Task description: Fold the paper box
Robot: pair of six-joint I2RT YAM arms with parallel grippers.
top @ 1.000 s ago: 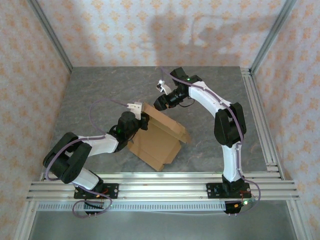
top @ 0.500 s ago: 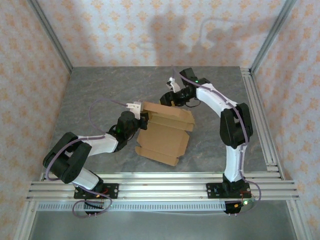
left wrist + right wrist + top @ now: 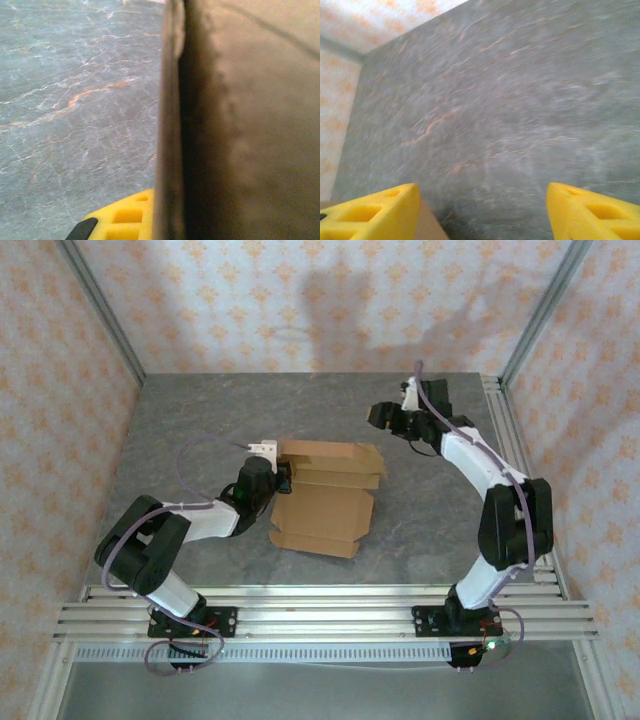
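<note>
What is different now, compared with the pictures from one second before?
The right gripper drew back from the box, away to the far right, and now hangs open and clear of it. The box swung round from lying diagonally to almost square with the near edge of the table. The left gripper stayed shut on the box's left edge.

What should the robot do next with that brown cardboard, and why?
Probably bring the open right gripper over to the paper box, whose far flaps look only partly folded. The left gripper clamps its left edge; the right one hangs apart.
</note>
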